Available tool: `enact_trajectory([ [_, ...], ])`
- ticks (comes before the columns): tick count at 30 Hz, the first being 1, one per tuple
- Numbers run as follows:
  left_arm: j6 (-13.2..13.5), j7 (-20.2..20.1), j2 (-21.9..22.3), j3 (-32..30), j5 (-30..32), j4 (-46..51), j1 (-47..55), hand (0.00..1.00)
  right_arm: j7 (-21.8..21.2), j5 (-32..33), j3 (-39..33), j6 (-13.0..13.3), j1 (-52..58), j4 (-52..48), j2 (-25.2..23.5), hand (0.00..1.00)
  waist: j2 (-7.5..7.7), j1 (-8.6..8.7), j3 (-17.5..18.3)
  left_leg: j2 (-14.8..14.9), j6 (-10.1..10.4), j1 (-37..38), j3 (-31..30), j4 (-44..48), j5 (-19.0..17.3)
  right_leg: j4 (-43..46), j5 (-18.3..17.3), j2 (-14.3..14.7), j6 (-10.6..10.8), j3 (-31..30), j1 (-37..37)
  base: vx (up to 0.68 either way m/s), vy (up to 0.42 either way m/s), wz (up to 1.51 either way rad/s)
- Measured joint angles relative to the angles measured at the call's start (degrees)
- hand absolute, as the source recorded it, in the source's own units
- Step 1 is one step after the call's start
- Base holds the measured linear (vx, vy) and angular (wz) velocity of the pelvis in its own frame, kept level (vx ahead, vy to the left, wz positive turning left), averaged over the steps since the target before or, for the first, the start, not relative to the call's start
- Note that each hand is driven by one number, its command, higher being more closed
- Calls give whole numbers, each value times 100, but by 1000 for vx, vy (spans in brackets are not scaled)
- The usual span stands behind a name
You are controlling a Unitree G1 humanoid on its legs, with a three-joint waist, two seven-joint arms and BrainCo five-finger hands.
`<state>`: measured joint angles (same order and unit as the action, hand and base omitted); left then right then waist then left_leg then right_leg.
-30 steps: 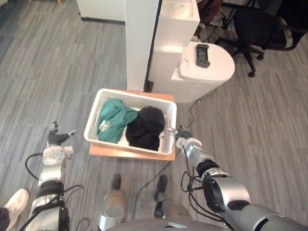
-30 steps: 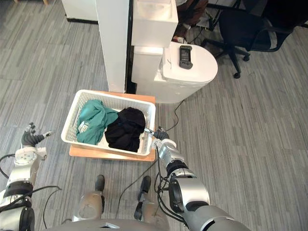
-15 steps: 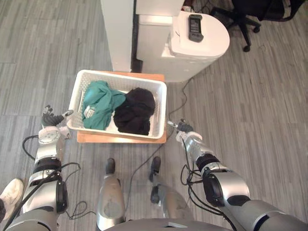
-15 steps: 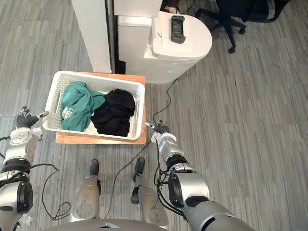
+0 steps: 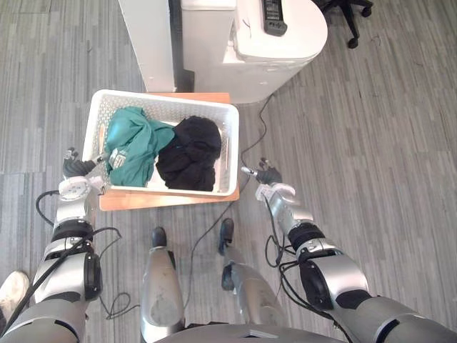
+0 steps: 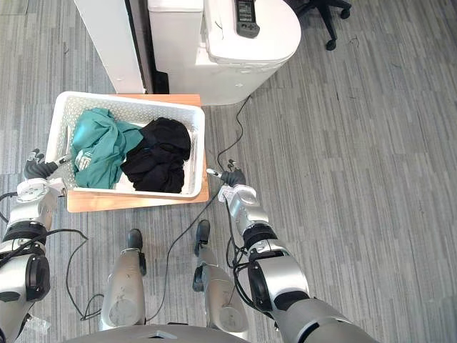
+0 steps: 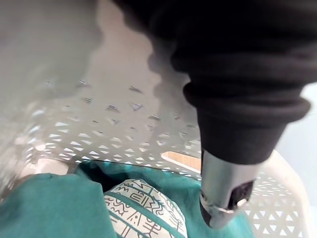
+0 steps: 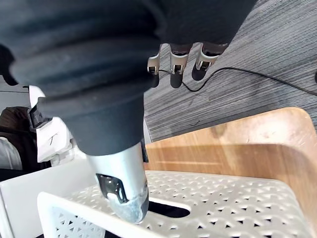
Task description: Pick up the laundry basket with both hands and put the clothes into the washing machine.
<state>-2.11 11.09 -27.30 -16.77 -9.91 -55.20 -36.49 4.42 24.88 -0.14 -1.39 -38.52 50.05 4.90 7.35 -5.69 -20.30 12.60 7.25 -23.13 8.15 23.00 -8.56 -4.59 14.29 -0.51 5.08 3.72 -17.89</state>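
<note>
The white perforated laundry basket (image 5: 164, 96) sits on a wooden board (image 5: 168, 200) on the floor. It holds a green garment (image 5: 132, 143) and a black garment (image 5: 189, 150). My left hand (image 5: 75, 175) is at the basket's left end, open, its thumb (image 7: 225, 198) reaching over the rim above the green garment (image 7: 59, 208). My right hand (image 5: 265, 177) hovers close beside the basket's right end, open, with straight fingers (image 8: 176, 69) and the thumb (image 8: 124, 193) just above the rim's handle slot (image 8: 168, 210). The white washing machine (image 5: 278, 53) stands behind the basket.
A black handheld device (image 5: 271, 14) lies on the washing machine's top. A tall white panel (image 5: 150, 36) stands left of the machine. An office chair's base (image 5: 350, 14) is at the far right. A person's white shoe (image 5: 8, 293) shows at the lower left.
The camera has tipped forward, so the whole scene slid up and left. My left hand closed in on the basket's left end. My right hand stays beside the right end.
</note>
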Motion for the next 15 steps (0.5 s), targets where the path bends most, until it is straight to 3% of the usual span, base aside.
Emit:
enact_trajectory([
  [6,3,5,8,-86,159,-3,0,0,122,-43,222,50,-45,-461,-22,0,86,1,-43,-5,-31,19,57,3,-36,0,14,-15,7,-115,-5,-11,22,-4],
  [15,40,15,-2,-101,304,6,-2,0,178,-181,307,44,-392,-65,-28,0,130,-26,-124,-16,-5,-8,61,20,6,-1,-108,-22,65,-100,-27,-1,-2,1],
])
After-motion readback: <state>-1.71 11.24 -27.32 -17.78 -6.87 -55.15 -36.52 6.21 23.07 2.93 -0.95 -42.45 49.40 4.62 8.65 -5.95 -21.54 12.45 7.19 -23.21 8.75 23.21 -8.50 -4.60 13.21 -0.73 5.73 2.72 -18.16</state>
